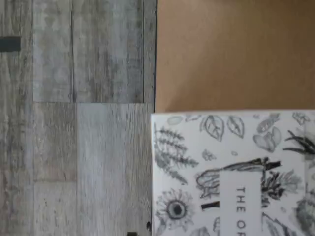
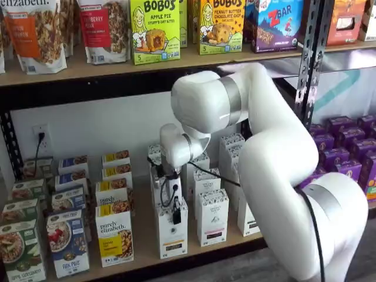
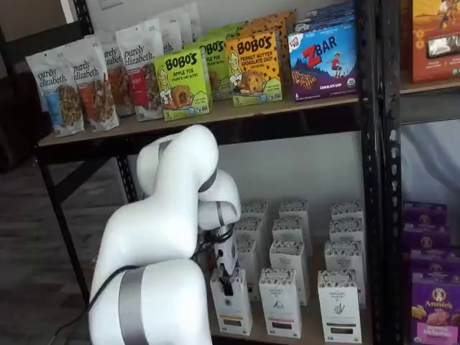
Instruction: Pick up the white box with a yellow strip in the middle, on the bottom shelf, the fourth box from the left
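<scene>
over the front edge of the bottom shelf point(image 2: 194, 249) we are hanging our wrist, forearm folding down from a big white elbow that is sitting just under the upper shelf point(image 2: 88, 70) in both shelf views. our gripper point(image 2: 176, 216) is pointing straight down, black fingers point(image 3: 227, 282) dangling against the upper front of the white box point(image 2: 173, 235). we are seeing those fingers only as one dark shape, so the pictures alone are not showing a gap; the jaws are standing as wide as they go, and nothing is being held between them.

the white box is standing upright at the shelf's front, long axis vertical, printed face turned outward toward the cameras, dark label band low on it. just beside it, on the side away from our arm's base, the purely elizabeth box point(image 2: 114, 239) is standing with its yellow label. on its other side and behind it, more white cartons point(image 3: 279, 302) are lining up in rows toward the back wall. in the wrist view we are looking onto a botanical-patterned white carton top point(image 1: 231, 172), brown board point(image 1: 231, 54) past it, grey plank floor point(image 1: 74, 123) alongside.
</scene>
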Controlling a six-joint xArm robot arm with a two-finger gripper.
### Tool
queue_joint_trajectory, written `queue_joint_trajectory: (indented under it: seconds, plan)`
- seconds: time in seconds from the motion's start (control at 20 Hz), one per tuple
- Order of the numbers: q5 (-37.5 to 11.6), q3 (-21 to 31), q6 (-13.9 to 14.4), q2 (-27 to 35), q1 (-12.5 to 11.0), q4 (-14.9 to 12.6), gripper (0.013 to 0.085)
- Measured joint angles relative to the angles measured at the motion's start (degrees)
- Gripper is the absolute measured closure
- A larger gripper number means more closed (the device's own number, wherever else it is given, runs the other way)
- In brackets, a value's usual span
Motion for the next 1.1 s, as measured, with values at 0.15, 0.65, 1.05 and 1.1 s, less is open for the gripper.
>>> queue_joint_trajectory:
  seconds: [0.15, 0.65, 1.05, 1.1]
  plan:
    - [-1.4, 0.33, -0.59, 0.18, -0.11, 0.58, 0.013]
    - [-0.36, -0.72, -0.45, 0.84, 0.05, 0.61, 0.029]
    - [1.44, -1.43, 0.46, 1.11, 0.31, -0.12, 0.029]
    - [1.62, -1.45, 0.59, 1.1, 0.31, -0.29, 0.029]
